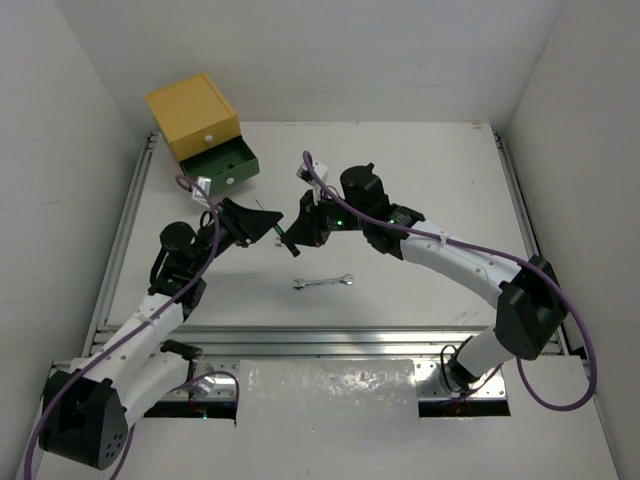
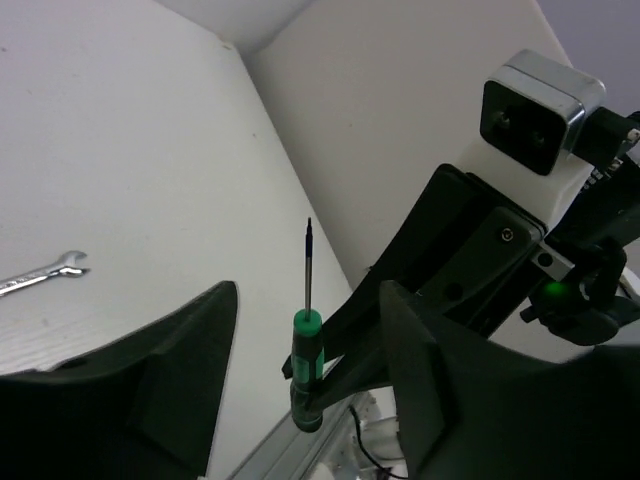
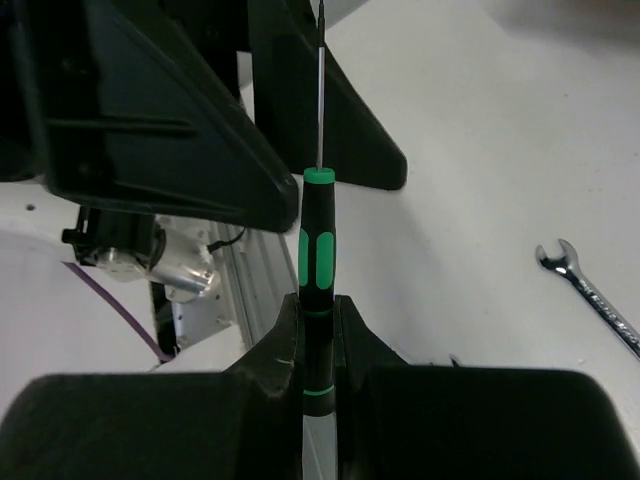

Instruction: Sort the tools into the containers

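Observation:
A screwdriver (image 3: pixel 318 250) with a black and green handle is held above the table, thin shaft pointing toward the left arm. My right gripper (image 3: pixel 318 300) is shut on the lower part of its handle. My left gripper (image 2: pixel 308 300) is open, and its two fingers straddle the same screwdriver (image 2: pixel 306 355) with a gap on each side. In the top view both grippers meet mid-table around the screwdriver (image 1: pixel 280 232). A silver open-end wrench (image 1: pixel 324 282) lies flat on the table just in front of them. The containers stand at the back left: a yellow drawer box (image 1: pixel 192 115) over a pulled-out green drawer (image 1: pixel 222 165).
The wrench (image 2: pixel 45 272) lies to the left in the left wrist view, and the wrench (image 3: pixel 590 295) is at the right in the right wrist view. White walls enclose the table on three sides. A metal rail (image 1: pixel 330 340) runs along the near edge.

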`<control>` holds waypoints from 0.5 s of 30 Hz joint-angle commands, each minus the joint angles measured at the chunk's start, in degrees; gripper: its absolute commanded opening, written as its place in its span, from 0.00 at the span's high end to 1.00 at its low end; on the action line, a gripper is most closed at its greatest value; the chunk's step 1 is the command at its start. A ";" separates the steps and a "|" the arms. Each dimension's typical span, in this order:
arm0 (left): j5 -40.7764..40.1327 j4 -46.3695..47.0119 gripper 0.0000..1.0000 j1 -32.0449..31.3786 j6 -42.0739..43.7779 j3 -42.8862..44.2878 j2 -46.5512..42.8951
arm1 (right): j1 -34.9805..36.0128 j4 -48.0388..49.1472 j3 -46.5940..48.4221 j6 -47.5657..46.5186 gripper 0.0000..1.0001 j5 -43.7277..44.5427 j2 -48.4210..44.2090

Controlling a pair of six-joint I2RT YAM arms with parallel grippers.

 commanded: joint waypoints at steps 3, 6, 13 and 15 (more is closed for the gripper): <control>1.50 6.62 0.86 -4.75 0.65 3.61 6.06 | 0.00 5.01 1.28 3.35 1.00 -2.81 -2.55; 1.50 6.27 1.00 -5.37 0.74 4.23 7.83 | -0.09 4.14 1.46 3.35 0.87 -0.53 -2.73; -26.51 -24.48 1.00 0.50 9.35 23.52 15.99 | -7.11 -1.49 -6.70 8.36 0.01 12.73 -10.89; -32.57 -24.86 1.00 4.62 7.53 26.72 20.20 | -9.67 -1.93 -10.66 8.98 0.01 15.10 -15.18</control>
